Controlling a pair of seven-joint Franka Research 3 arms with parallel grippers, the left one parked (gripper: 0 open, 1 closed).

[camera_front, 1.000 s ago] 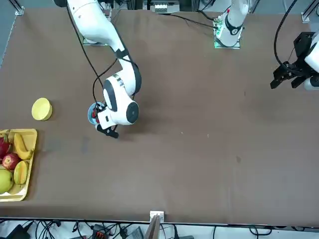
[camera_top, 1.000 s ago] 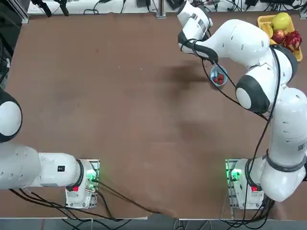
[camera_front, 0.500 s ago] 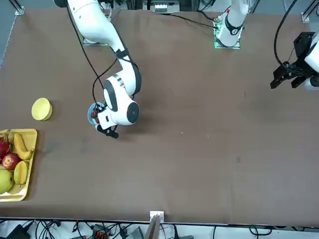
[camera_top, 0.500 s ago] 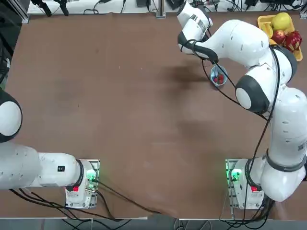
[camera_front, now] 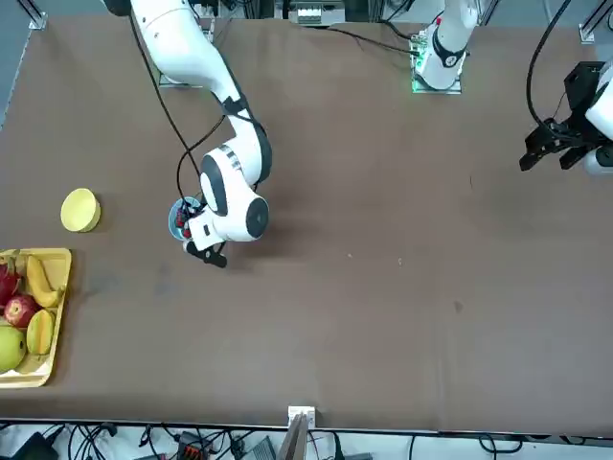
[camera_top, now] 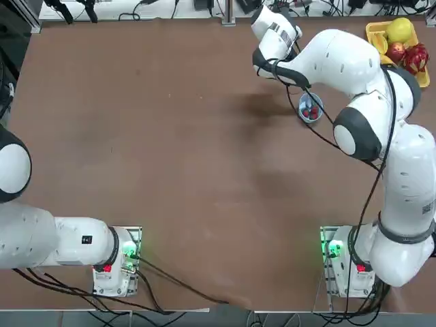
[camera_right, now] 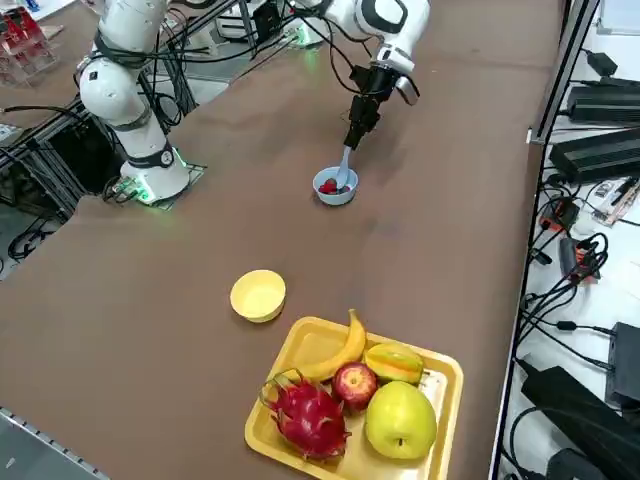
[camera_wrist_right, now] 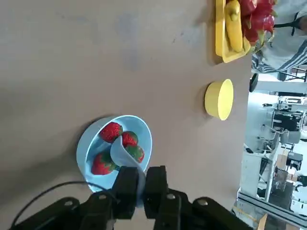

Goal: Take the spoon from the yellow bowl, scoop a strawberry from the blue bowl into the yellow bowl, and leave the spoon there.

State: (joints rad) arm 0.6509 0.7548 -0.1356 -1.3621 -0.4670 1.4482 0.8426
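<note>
My right gripper (camera_right: 353, 142) hangs above the blue bowl (camera_right: 335, 198), shut on the handle of the pale spoon (camera_right: 344, 172). In the wrist view the gripper (camera_wrist_right: 140, 186) pinches the spoon (camera_wrist_right: 124, 152), whose scoop rests inside the blue bowl (camera_wrist_right: 87, 143) among several red strawberries (camera_wrist_right: 111, 131). The yellow bowl (camera_wrist_right: 219, 99) stands apart from it with nothing in it, also seen in the side view (camera_right: 258, 296) and the front view (camera_front: 80, 210). From overhead, the arm hides the gripper and part of the blue bowl (camera_top: 319, 107). In the front view the wrist covers most of the blue bowl (camera_front: 176, 218).
A rectangular yellow fruit tray (camera_right: 437, 372) with a banana, an apple, a dragon fruit and other fruit lies beyond the yellow bowl, at the table's far right corner (camera_top: 372, 30). Brown tabletop spreads wide to the left of the bowls.
The right arm's wrist has stayed almost still over the blue bowl. The spoon stays gripped and the bowls have not moved.
</note>
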